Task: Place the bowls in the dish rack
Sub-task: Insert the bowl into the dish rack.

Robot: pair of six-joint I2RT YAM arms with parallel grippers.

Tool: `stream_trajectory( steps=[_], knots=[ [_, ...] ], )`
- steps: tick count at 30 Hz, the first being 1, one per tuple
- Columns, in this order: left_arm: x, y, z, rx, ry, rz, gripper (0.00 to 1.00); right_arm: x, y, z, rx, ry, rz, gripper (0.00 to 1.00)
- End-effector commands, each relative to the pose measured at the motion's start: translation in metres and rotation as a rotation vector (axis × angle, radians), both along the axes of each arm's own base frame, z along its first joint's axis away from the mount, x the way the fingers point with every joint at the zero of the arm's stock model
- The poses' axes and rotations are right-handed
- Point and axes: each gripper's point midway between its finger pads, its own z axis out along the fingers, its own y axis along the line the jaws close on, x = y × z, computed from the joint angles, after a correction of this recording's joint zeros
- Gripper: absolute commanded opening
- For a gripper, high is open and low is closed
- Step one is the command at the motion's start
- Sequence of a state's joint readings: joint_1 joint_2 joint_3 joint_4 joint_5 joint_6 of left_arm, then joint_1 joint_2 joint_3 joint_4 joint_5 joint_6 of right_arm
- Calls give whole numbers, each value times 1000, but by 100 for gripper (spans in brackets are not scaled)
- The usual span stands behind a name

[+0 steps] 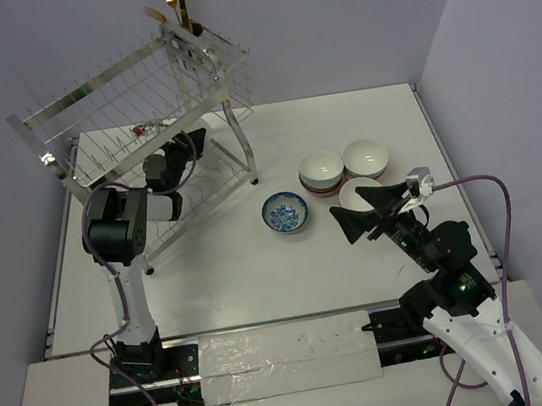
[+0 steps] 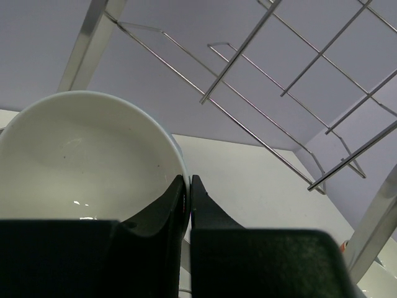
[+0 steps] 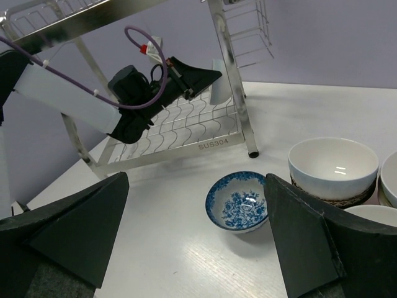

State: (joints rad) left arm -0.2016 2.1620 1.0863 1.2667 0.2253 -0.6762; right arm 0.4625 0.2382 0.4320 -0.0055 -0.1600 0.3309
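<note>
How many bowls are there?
6 showing: a white bowl in the left jaws inside the dish rack, a blue-flowered bowl alone on the table, a white one stacked on a brown-patterned one, two more white ones beside them. Stacks may hide others.

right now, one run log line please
left end effector: shut on white ceramic bowl inside silver wire dish rack | right end effector: open, empty | blue-patterned bowl: on table

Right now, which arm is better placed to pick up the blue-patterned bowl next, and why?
Right, likely. The right gripper is open near the blue-patterned bowl; the left gripper is shut on a white bowl inside the dish rack.
</note>
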Motion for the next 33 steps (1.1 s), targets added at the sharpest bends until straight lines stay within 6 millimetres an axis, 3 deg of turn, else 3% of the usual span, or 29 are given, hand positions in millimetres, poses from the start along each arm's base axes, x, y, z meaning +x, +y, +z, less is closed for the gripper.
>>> stream_trajectory(
  steps=[1, 13, 33],
  knots=[
    [-44, 3, 137, -131, -595, -55, 0, -4, 6, 8, -3, -43, 40, 96],
    [-42, 15, 117, -177, -509, -15, 1, -8, 9, 11, -4, -58, 62, 96],
    [-39, 40, 88, -276, -381, 87, 12, -14, 11, 15, -1, -77, 85, 95]
  ],
)
